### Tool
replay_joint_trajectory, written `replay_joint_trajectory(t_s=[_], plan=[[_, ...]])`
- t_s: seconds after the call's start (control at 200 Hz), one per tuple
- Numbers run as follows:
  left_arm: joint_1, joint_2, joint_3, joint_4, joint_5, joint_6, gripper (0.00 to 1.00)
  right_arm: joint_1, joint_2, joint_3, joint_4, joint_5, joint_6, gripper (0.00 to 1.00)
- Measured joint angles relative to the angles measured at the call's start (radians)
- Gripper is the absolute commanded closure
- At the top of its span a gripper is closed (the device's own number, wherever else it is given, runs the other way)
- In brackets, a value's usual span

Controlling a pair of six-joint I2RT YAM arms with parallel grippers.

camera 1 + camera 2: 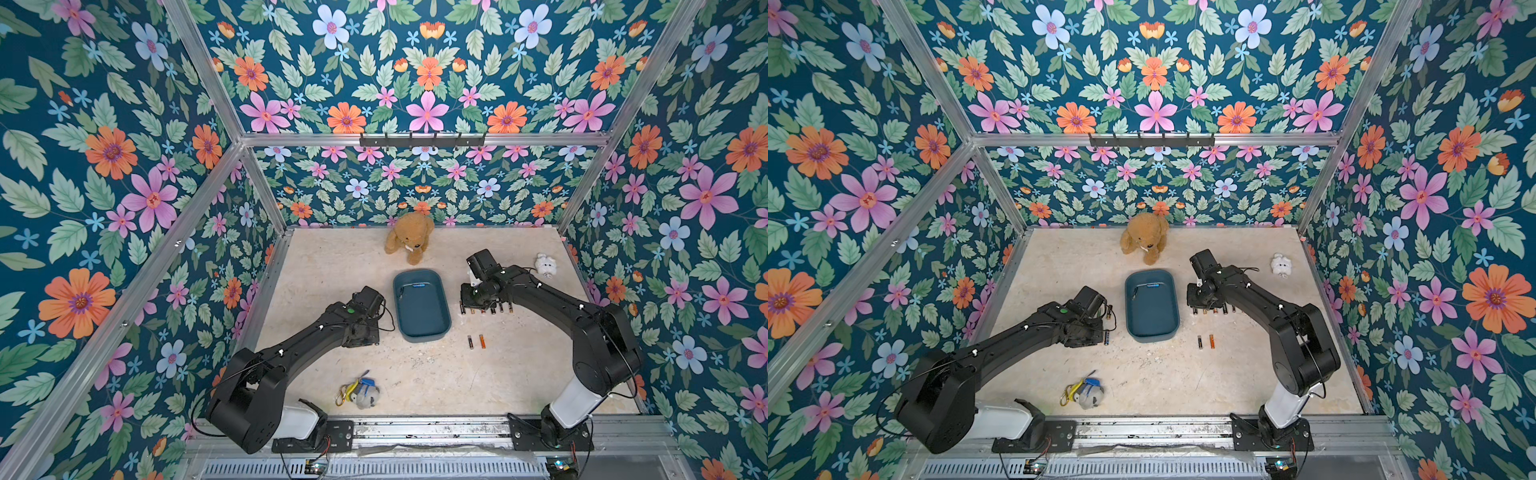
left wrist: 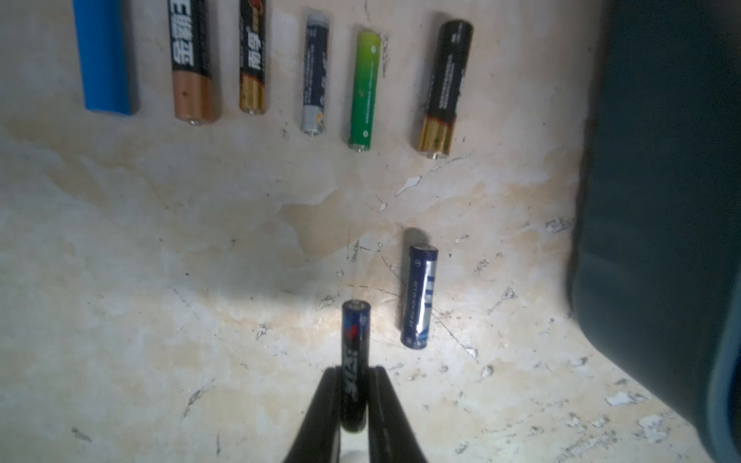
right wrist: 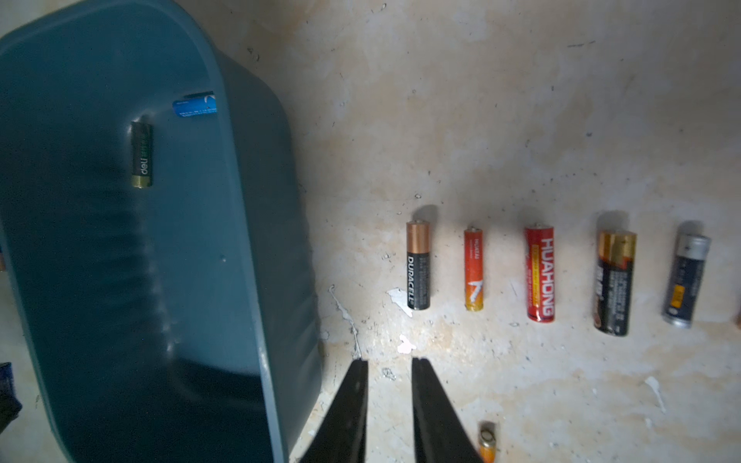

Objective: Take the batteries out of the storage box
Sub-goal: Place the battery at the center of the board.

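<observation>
Lab cell: aluminium frame (image 1: 299, 140), floral walls (image 1: 428, 75)

On my left gripper (image 2: 355, 375), matt black plastic fingers (image 2: 320, 405); the battery (image 2: 354, 344) between them has a glossy wrap. The storage box (image 3: 276, 224) is smooth, faintly shiny plastic. At its twelve o'clock, a fuzzy plush teddy bear (image 1: 409, 241). Tabletop (image 1: 415, 374): matt, chipped.

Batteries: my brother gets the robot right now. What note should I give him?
Left gripper: shut on a dark battery, over the table beside the storage box.
Right gripper: open, empty, over the table on the box's other side.
Done: most batteries lie out on the table, a left row and a right row flanking the box.
Left: set the held one down, then fetch the two in the box, a black-green one and a blue one.
</observation>
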Motion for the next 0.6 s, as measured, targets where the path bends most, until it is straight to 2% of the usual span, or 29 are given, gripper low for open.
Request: replay_joint_trajectory(t_s=[0.6], plan=[[0.006,0.099,-0.021,0.081,0.016,0.009,0.81,0.001,0.008,0.000,-0.002,0.001,-0.001,0.74]])
